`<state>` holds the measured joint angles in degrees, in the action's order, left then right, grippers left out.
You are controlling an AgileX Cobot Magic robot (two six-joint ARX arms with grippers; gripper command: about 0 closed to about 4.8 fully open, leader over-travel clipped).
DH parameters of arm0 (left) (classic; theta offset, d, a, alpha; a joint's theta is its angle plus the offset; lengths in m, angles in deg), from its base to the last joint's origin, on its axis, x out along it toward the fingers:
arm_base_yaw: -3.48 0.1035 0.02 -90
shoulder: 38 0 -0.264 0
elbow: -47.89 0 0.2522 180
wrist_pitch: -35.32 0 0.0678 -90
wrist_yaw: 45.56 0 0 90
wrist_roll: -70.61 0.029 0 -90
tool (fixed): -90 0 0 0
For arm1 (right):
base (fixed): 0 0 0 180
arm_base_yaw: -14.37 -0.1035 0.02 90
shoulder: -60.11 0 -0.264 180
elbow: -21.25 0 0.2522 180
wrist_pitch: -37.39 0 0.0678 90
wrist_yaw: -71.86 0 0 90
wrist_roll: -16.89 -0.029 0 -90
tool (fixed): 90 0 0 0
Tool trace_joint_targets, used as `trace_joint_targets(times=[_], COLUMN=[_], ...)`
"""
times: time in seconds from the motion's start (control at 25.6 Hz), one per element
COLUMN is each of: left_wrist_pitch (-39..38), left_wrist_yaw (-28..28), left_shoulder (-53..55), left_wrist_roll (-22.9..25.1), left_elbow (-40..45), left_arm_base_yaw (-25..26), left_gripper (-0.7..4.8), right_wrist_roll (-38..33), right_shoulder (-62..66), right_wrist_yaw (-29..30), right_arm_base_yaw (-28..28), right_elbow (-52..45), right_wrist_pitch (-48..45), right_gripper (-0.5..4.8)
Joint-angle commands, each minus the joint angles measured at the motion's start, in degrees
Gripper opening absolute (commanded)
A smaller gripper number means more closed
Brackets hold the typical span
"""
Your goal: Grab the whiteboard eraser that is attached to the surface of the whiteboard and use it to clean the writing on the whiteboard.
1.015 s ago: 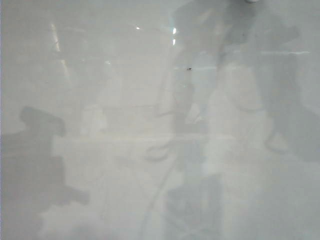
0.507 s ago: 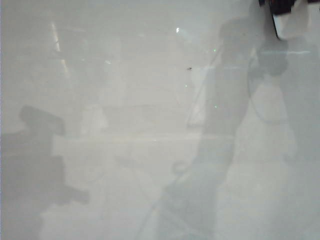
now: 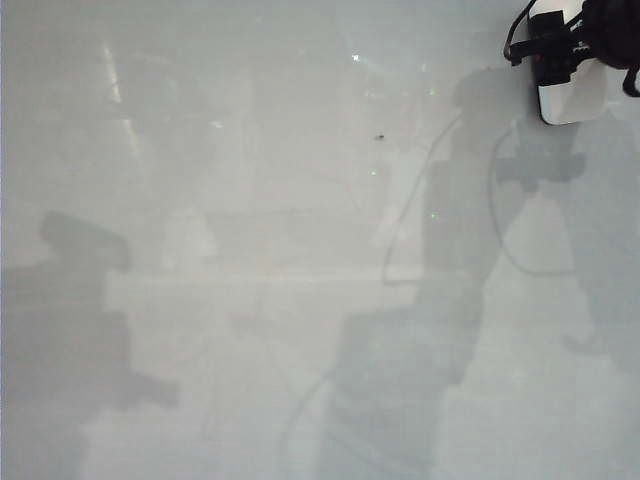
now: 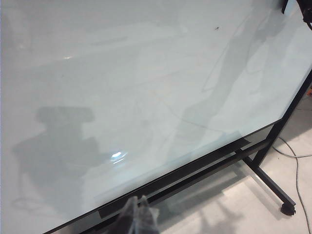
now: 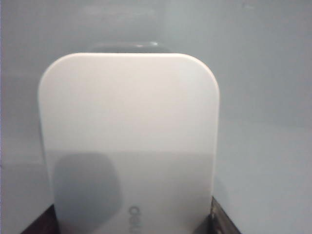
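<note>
One whiteboard eraser [image 3: 570,95] sits clamped in the right gripper [image 3: 565,50], its white block jutting out past the dark fingertips [image 5: 41,222] against the whiteboard [image 3: 250,250] at the exterior view's upper right corner, where the arm is cut off. No writing can be made out; only one dark speck [image 3: 380,137] shows, well apart from the gripper. The left gripper [image 4: 139,217] is a blur below the board's edge; its jaws are shut on nothing.

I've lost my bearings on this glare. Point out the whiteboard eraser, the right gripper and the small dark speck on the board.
whiteboard eraser [image 5: 129,141]: right wrist view, middle of its white top.
right gripper [image 3: 560,45]: exterior view, dark fingers clamping the eraser near the top right corner.
dark speck [image 3: 380,137]: exterior view, the mark itself.
</note>
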<state>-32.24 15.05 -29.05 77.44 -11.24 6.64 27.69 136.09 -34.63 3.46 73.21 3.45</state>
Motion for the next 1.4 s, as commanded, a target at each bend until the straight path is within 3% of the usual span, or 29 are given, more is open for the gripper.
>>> trace_joint_targets(times=[0.04, 0.27, 0.43, 0.55, 0.62, 0.66, 1.09, 1.21, 1.37, 1.4], left_wrist_pitch=[0.70, 0.72, 0.70, 0.70, 0.70, 0.68, 0.70, 0.68, 0.70, 0.70], left_wrist_yaw=[-0.20, -0.20, -0.20, -0.22, -0.20, -0.20, -0.20, -0.20, -0.22, -0.20], left_shoulder=[-0.02, -0.02, -0.02, -0.02, -0.02, -0.02, -0.02, -0.02, -0.02, -0.02], left_wrist_roll=[0.20, 0.20, 0.20, 0.20, 0.20, 0.20, 0.20, 0.20, 0.20, 0.20], left_elbow=[-0.11, -0.11, -0.11, -0.11, -0.11, -0.11, -0.11, -0.11, -0.11, -0.11], left_arm_base_yaw=[0.00, 0.00, 0.00, 0.00, 0.00, 0.00, 0.00, 0.00, 0.00, 0.00], left_gripper=[-0.02, -0.02, -0.02, -0.02, -0.02, -0.02, -0.02, -0.02, -0.02, -0.02], right_wrist_roll=[-3.34, -3.80, -3.78, -3.72, -3.72, -3.72, -2.95, -2.97, -3.13, -3.10], right_shoulder=[0.79, 2.62, 3.19, 3.19, 3.17, 3.17, -3.54, -14.27, -28.50, -31.67], right_wrist_yaw=[0.37, 1.31, 2.60, 2.58, 2.43, 2.43, -1.79, -1.77, -1.53, -1.53], right_arm_base_yaw=[0.57, 0.63, 0.63, 0.63, 0.63, 0.61, 0.24, 0.17, 0.20, 0.22], right_elbow=[0.28, 0.39, 0.42, 0.39, 0.39, 0.39, -1.95, -5.55, -9.75, -10.62], right_wrist_pitch=[-3.65, -4.96, -4.83, -4.44, -4.37, -4.31, 2.21, 11.13, 20.41, 22.67], right_gripper=[1.38, 1.40, 2.00, 2.71, 4.52, 4.79, 4.79, 4.79, 3.63, 3.07])
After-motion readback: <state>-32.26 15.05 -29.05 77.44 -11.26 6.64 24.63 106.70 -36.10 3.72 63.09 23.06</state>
